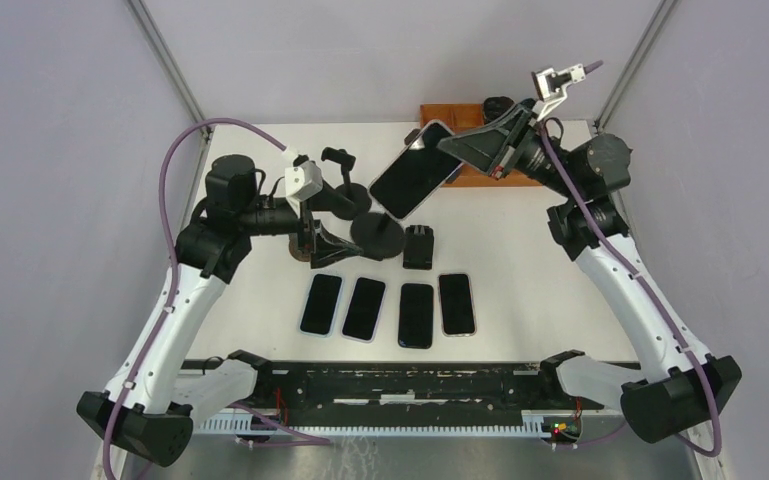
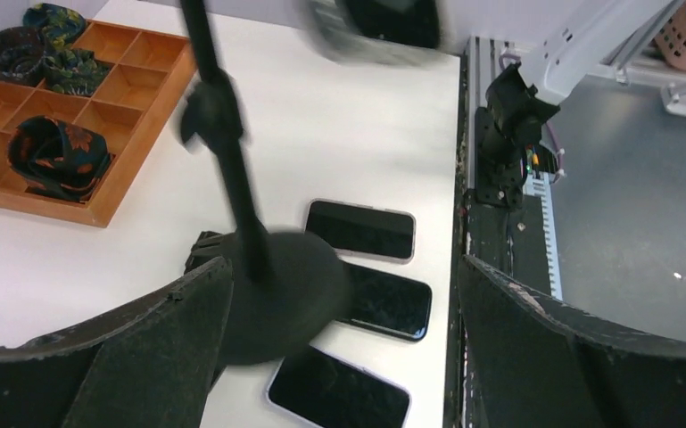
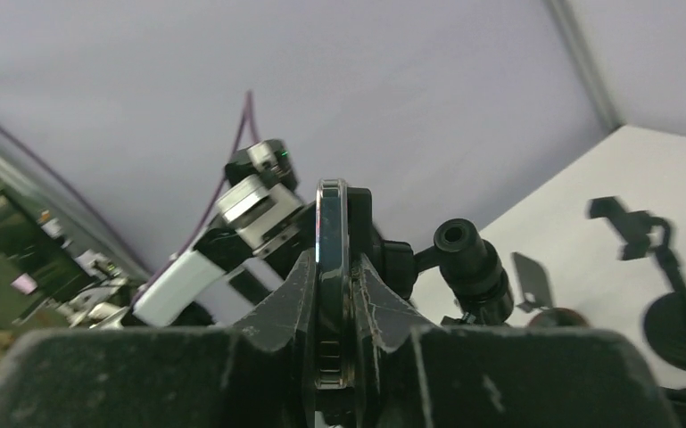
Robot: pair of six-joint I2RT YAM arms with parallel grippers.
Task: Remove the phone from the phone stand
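Observation:
A dark phone (image 1: 415,172) hangs tilted above the back middle of the table. My right gripper (image 1: 460,145) is shut on its upper edge; in the right wrist view the fingers pinch the phone (image 3: 331,259) edge-on. The phone stand's black holder (image 3: 363,209) and its joint (image 3: 466,250) sit against the phone's back; I cannot tell whether it still clamps the phone. The stand's round base (image 1: 377,232) hangs above the table. My left gripper (image 1: 335,248) is open, and in the left wrist view its fingers (image 2: 143,339) flank the base (image 2: 276,290) and pole (image 2: 232,169).
Several dark phones lie in a row near the front (image 1: 416,315), also in the left wrist view (image 2: 361,227). A second stand (image 1: 338,190) and a small black holder (image 1: 418,247) stand nearby. A wooden tray (image 2: 125,89) with rolled cloths sits at the back.

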